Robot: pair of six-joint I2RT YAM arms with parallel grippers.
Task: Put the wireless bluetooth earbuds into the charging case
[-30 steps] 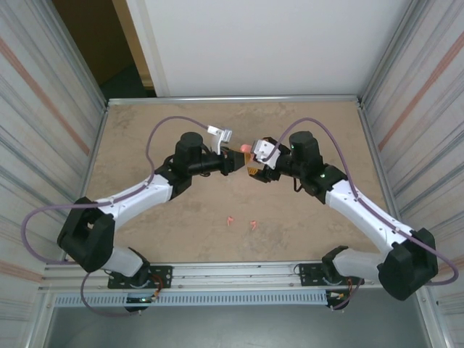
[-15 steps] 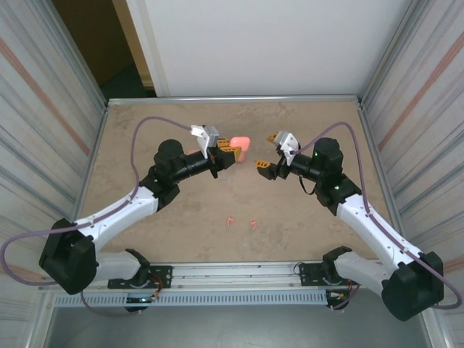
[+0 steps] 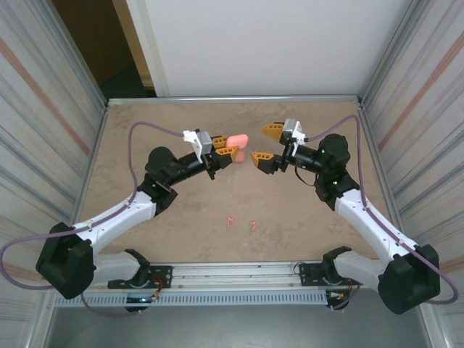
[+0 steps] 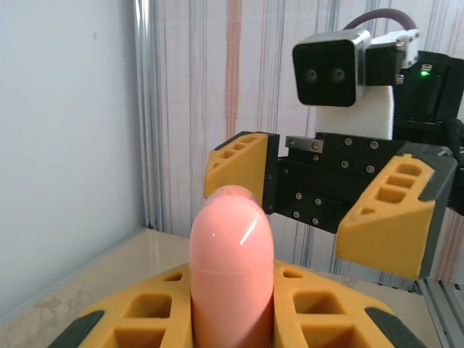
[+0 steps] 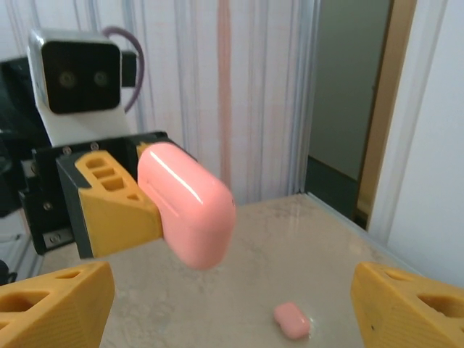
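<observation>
Two sets of fingers face each other above the tabletop [image 3: 290,239]. The left fingers [image 4: 138,319] are clamped on the charging case [image 4: 230,268]. The case projects beyond their tips, rounded end outward and clear of the surface. The right fingers [image 5: 51,304] stand wide apart and hold nothing. They sit near the case and about level with it, and their gap is turned toward it.

Hazards, judged from this position:
- The case is smooth and rounded, and only one end of it is gripped. A push from the right fingers on the free end could tilt it or lever it out of the grip.
- The lid seam appears shut. If it is, no earbud can go in until the lid is opened. Prying at the lid with one finger risks a drop.
- An earbud [image 3: 230,220] and a second earbud [image 3: 254,224] lie close together on the tabletop, well apart from the case and toward the arm bases. They are very small, so a missed or skewed pick is likely.

Not determinable:
- How each earbud lies. Both are specks in the top view.
- The hinge side of the case and the gripped end, which the left fingers cover.
- A small pink object [image 5: 292,320] lies on the tabletop beneath the case in the right wrist view. Its kind cannot be told.
</observation>
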